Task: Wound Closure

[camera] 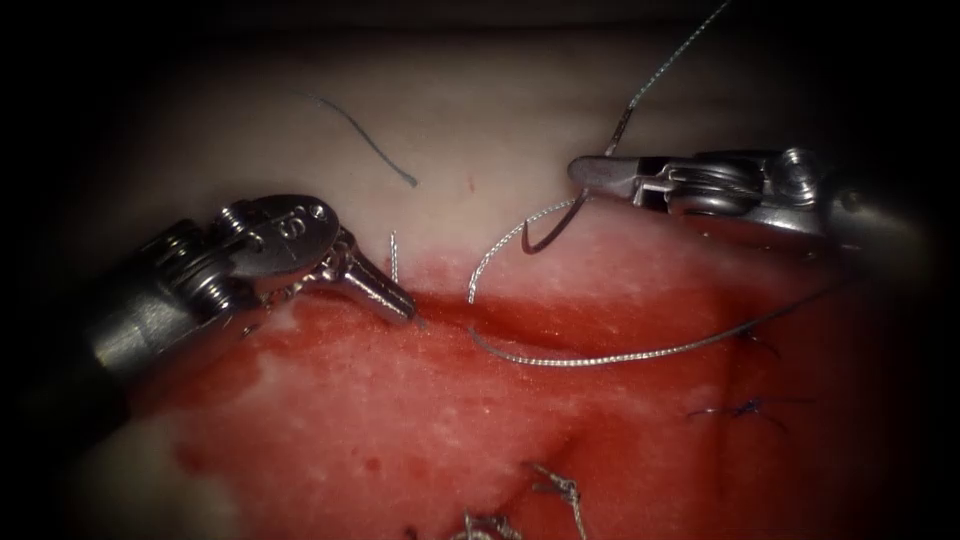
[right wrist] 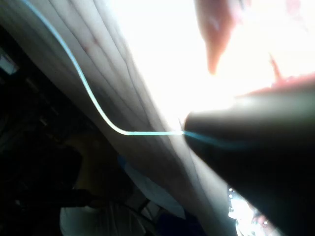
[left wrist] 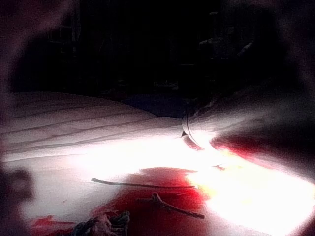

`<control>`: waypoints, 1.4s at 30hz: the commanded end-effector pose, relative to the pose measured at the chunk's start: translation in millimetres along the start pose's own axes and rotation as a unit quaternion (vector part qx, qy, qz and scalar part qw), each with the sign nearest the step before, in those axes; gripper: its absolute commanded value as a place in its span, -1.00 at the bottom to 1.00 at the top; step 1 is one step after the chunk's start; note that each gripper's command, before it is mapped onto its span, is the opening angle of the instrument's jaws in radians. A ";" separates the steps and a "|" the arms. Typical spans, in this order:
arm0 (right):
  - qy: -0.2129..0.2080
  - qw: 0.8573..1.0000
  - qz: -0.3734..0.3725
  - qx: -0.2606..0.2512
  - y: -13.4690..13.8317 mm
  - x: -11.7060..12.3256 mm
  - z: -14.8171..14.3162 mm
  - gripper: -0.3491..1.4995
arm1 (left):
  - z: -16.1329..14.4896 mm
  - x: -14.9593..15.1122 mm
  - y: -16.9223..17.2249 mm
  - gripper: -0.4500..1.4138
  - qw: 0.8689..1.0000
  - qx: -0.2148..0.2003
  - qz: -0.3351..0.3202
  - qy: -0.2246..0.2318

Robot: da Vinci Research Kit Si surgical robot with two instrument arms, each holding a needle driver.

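The tissue (camera: 480, 130) is pale at the back and red around the cut (camera: 560, 320), which runs across the middle. My right tool (camera: 585, 172) reaches in from the right above the cut, jaws shut on the curved needle (camera: 553, 232) near its tail end. The needle hangs free over the pale tissue, out of the tissue. Thread (camera: 500, 250) runs from the needle down into the cut, and another strand (camera: 600, 358) sweeps right along it. My left tool (camera: 404, 306) has its jaws shut, tip touching the cut's left end beside a short upright thread end (camera: 393, 252). I cannot tell whether it holds anything.
A loose dark thread piece (camera: 372, 142) lies on the pale tissue at the back. Tied dark stitches (camera: 745, 408) sit at the right. Cut thread ends (camera: 560, 488) lie at the front edge. Red fluid (left wrist: 162, 191) with thread scraps (left wrist: 142, 185) covers the tissue. Pale thread (right wrist: 88, 93) meets the right tool's shaft (right wrist: 256, 162).
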 end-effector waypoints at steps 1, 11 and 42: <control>0.004 1.000 0.011 0.001 1.7 -0.8 0.1 -1.00 | -0.6 1.5 0.0 -1.00 1.000 0.002 0.001 0.002; 0.036 0.987 0.154 0.030 3.0 -0.5 -1.1 -1.00 | -0.7 1.5 0.0 -1.00 1.000 0.002 -0.005 0.002; 0.379 0.904 0.199 0.014 2.9 -2.6 -1.2 -1.00 | -0.8 1.7 0.1 -1.00 1.000 0.001 -0.012 0.002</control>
